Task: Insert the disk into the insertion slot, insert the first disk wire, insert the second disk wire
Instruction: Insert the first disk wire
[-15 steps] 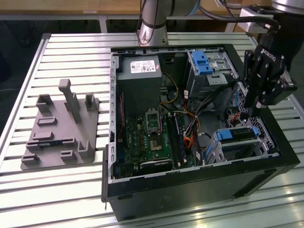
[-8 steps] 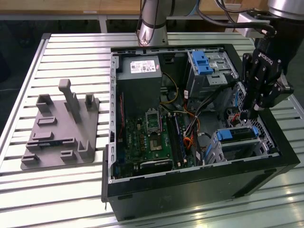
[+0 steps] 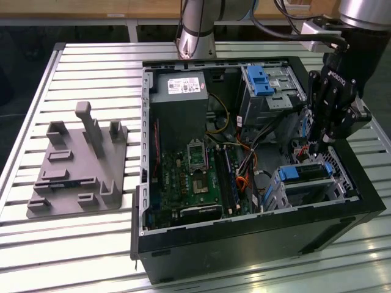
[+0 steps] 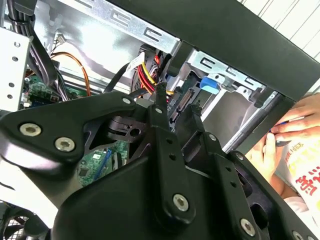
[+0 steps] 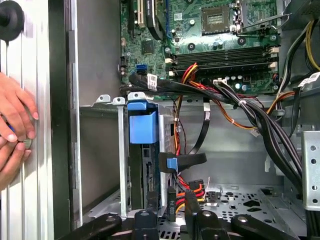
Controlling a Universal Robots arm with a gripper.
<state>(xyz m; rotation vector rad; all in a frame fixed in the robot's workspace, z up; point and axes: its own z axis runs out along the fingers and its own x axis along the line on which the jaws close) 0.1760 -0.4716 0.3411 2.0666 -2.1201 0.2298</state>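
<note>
**Status.** The disk [image 3: 303, 173] sat inside the insertion slot [image 3: 311, 194], with its blue caddy tab at the mouth of the cage. Judging by this, step one was complete. In the first wrist view, a black cable with a blue plug [image 5: 172, 164] hung just beside the disk. No seated connection could be seen, so it was judged to be unplugged. A red and yellow wire bundle [image 5: 192, 188] ended at a black connector close to the claw. Both wire insertions were therefore judged outstanding.

**Claw.** The claw [image 3: 314, 145] hovered above the insertion slot, inside the computer case [image 3: 244, 244]. It was partly closed, but it could not be told whether it gripped the black connector.

**Containers.**
- The computer case lay open on the bench [image 3: 91, 244], toward the exterior view's right edge. It held the motherboard [image 3: 189, 177], loose cabling, the insertion slot in its near corner on the exterior view's right, and a taller bay with a blue latch [image 3: 269, 91] at its far side.
- The insertion slot held the disk.
- A grey fixture [image 3: 79, 165] stood on the bench near the exterior view's left edge.

**Note.** A person's hands were held together in front of their body, outside the case.
</note>
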